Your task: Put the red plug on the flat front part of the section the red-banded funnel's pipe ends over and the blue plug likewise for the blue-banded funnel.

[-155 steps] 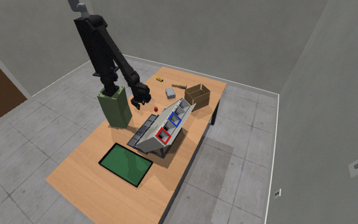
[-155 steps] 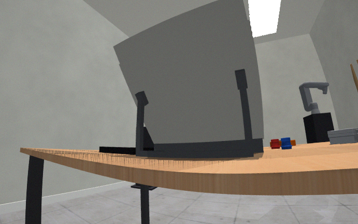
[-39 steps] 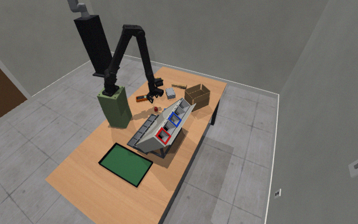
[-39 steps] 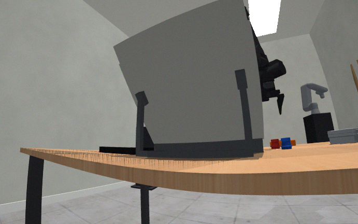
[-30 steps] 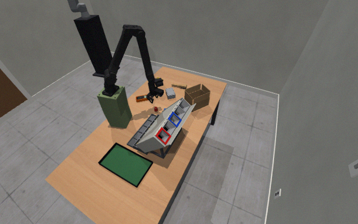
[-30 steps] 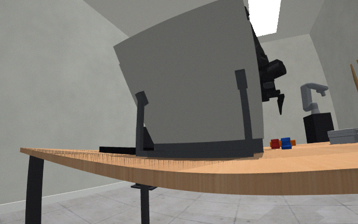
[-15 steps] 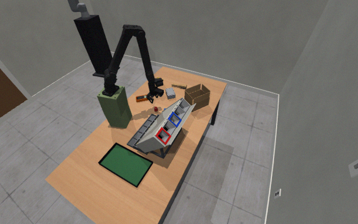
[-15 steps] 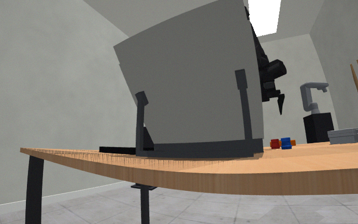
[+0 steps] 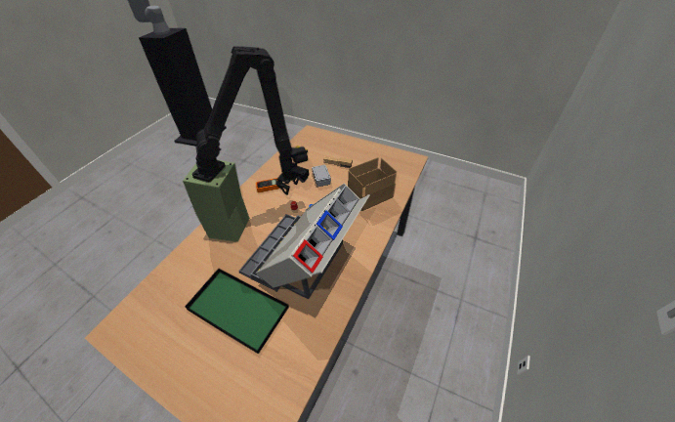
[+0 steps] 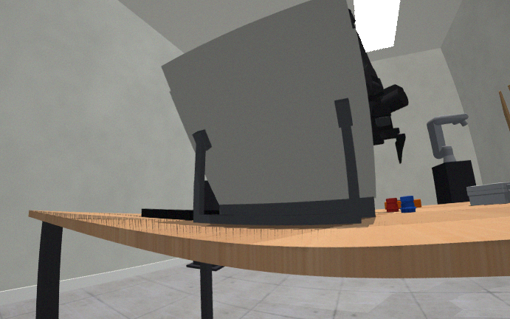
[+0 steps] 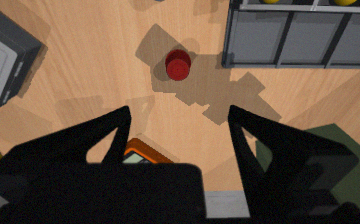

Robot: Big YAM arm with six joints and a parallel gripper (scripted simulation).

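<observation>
The red plug (image 11: 178,64) stands upright on the wooden table, seen from above in the wrist view; it also shows in the top view (image 9: 294,205) and the exterior view (image 10: 391,204). The blue plug (image 10: 407,204) stands a short way from it. My gripper (image 11: 179,111) is open and empty, hanging above the table short of the red plug; it also shows in the top view (image 9: 288,184). The grey covered funnel rack has a red-banded funnel (image 9: 307,256) and a blue-banded funnel (image 9: 329,225). The sectioned tray's flat front (image 11: 301,44) lies to the right of the plug.
An orange meter (image 9: 267,185) lies under the gripper. A grey case (image 9: 320,176) and a cardboard box (image 9: 372,181) stand behind the rack. A green pedestal (image 9: 217,201) carries the arm. A green mat (image 9: 236,310) lies at the table's near end.
</observation>
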